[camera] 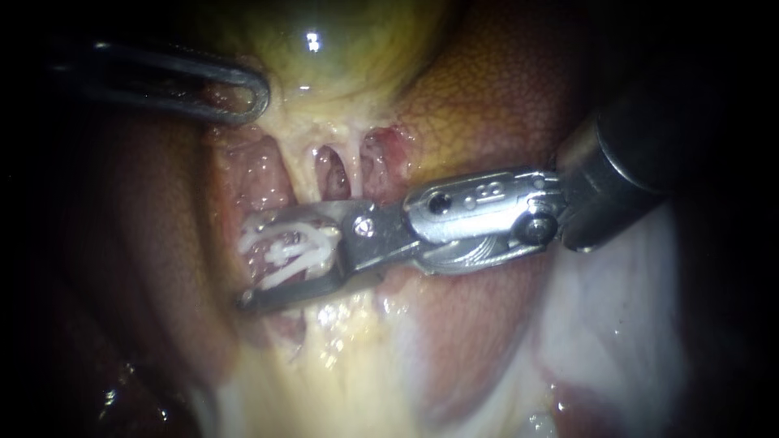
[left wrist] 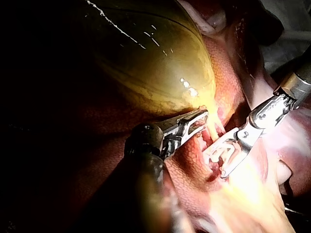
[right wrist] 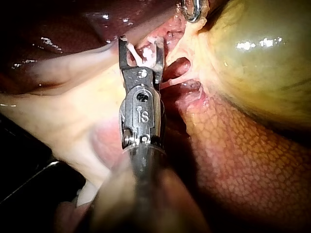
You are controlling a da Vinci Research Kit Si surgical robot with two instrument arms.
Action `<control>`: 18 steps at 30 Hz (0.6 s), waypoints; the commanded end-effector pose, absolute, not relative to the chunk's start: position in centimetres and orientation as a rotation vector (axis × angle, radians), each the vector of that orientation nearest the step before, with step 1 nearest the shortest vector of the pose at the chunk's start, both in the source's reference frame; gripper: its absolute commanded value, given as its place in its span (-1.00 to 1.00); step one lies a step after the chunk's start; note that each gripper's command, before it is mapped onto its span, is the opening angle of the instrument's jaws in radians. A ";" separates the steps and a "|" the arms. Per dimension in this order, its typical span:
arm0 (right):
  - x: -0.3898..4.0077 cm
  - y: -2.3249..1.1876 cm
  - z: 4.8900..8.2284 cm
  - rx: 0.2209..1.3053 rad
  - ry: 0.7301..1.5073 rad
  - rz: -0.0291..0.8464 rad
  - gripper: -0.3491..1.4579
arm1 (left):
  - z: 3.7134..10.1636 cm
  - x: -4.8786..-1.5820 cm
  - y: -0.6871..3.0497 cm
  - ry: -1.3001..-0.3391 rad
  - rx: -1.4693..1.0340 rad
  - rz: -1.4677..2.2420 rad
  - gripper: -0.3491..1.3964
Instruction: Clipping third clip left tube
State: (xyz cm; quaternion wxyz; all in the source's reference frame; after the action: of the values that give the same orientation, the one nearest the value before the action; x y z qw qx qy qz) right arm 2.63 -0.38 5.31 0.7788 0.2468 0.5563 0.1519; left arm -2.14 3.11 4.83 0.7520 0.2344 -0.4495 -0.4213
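Two thin pale tubes run down from the yellow-green gallbladder (camera: 324, 40): the left tube (camera: 313, 158) and the right tube (camera: 355, 154). My right instrument (camera: 247, 264) comes in from the right, and its long jaws stand apart across the left tube's lower end. A white clip (camera: 288, 251) lies between them, touching both, with more white clip material bunched beside it. The right wrist view shows the same jaws (right wrist: 141, 46) with the clip (right wrist: 142, 56). My left instrument (camera: 247, 101) has its jaws shut on the gallbladder's neck and holds it up, as the left wrist view (left wrist: 200, 117) also shows.
Reddish-brown liver (camera: 503, 81) lies to the right of the tubes and behind them. Pale yellowish fatty tissue (camera: 349, 357) spreads below the right instrument's jaws. A dark red opening (camera: 333, 178) shows between the two tubes.
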 end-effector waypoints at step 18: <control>1.91 0.02 4.68 0.577 1.263 0.353 -0.13 | 4.84 -2.08 3.13 -0.982 0.515 -0.917 -1.00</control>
State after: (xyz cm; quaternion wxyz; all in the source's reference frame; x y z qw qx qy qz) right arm 1.86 0.03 4.67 0.7530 0.2650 0.5800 0.1622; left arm -2.07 3.13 4.84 0.7521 0.2357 -0.4497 -0.4202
